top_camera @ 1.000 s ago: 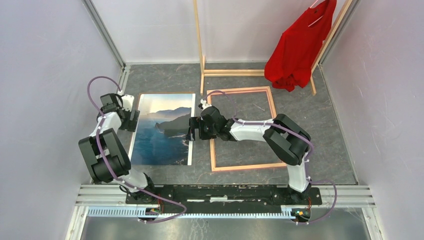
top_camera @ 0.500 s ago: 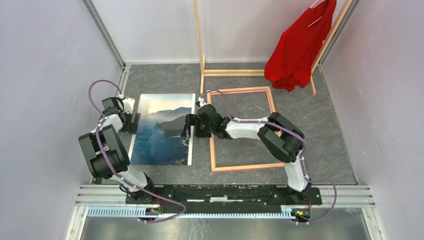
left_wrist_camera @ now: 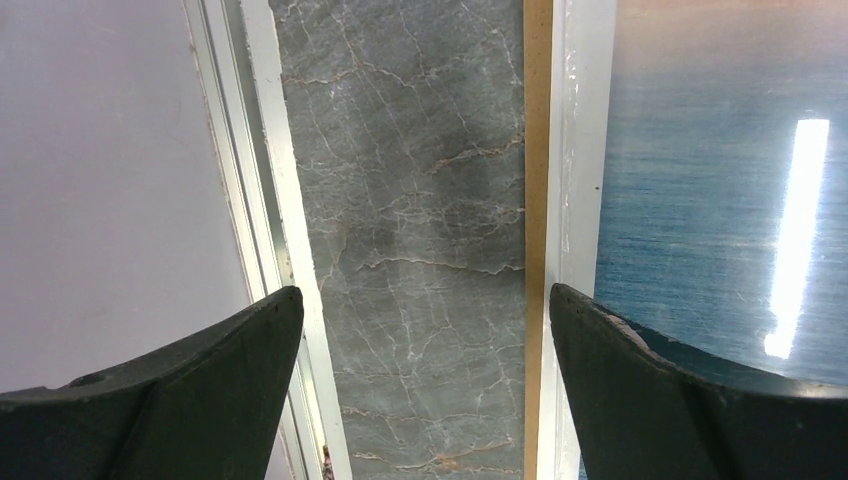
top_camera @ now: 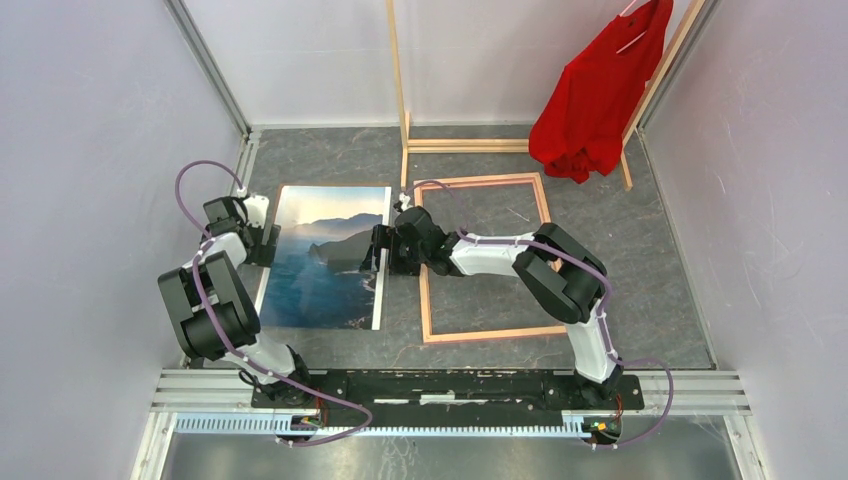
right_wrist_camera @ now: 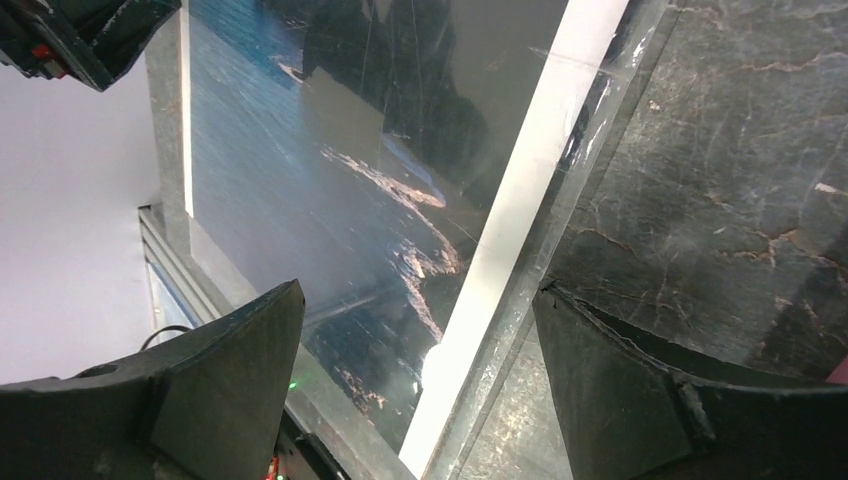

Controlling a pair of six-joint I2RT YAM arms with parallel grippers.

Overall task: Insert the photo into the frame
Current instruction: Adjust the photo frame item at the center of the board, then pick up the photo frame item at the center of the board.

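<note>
The photo (top_camera: 320, 270), a blue coast print with a white border, lies flat at centre-left on a brown board whose edge shows in the left wrist view (left_wrist_camera: 537, 200). The frame (top_camera: 426, 295) lies to its right, with the table showing through its opening. My left gripper (top_camera: 262, 243) is open and straddles the photo's left edge (left_wrist_camera: 580, 150); its jaws (left_wrist_camera: 422, 292) hold nothing. My right gripper (top_camera: 378, 250) is open at the photo's right edge. In its wrist view the white border (right_wrist_camera: 520, 230) runs between the jaws (right_wrist_camera: 418, 290), which do not close on it.
A bare-wood clothes rack (top_camera: 403, 100) stands at the back with a red shirt (top_camera: 595, 90) hanging on its right side. Pale walls close in on the left and right. A metal rail (left_wrist_camera: 262, 200) runs along the left wall beside my left gripper.
My right gripper has moved a little left over the photo's right edge. The photo's near right corner has shifted slightly left. The left gripper has barely moved.
</note>
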